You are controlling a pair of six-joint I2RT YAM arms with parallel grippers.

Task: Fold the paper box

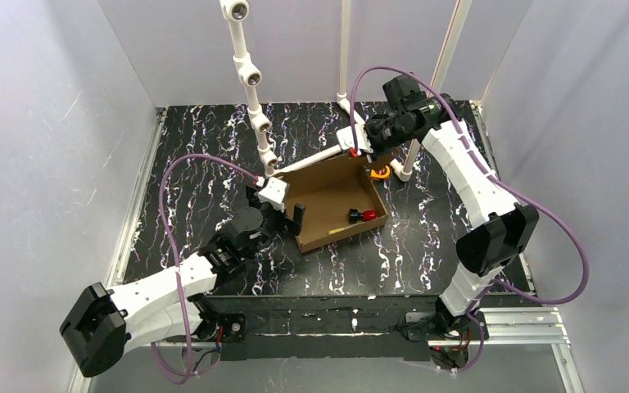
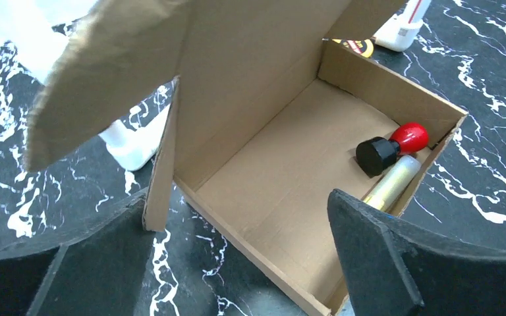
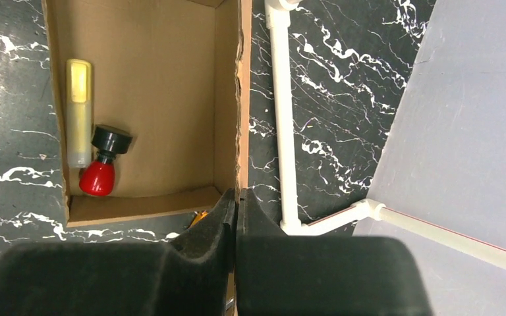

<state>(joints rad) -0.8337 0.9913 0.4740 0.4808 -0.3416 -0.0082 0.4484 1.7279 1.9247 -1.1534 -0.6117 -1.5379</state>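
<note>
Black marble-patterned tabletop (image 1: 196, 147) with white veins, enclosed by plain pale grey walls (image 1: 49, 123); white pipe frame (image 1: 251, 78) at back

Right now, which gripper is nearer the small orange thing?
Right: the right gripper pinches the paper box wall beside the orange thing; the left gripper hangs open across the box.

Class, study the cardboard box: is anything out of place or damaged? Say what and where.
Two loose items lie inside the paper box, against one wall: a red-and-black knob and a yellow tube. Odd for a box being folded. The wall edge pinched by the right pincer looks ragged.
</note>
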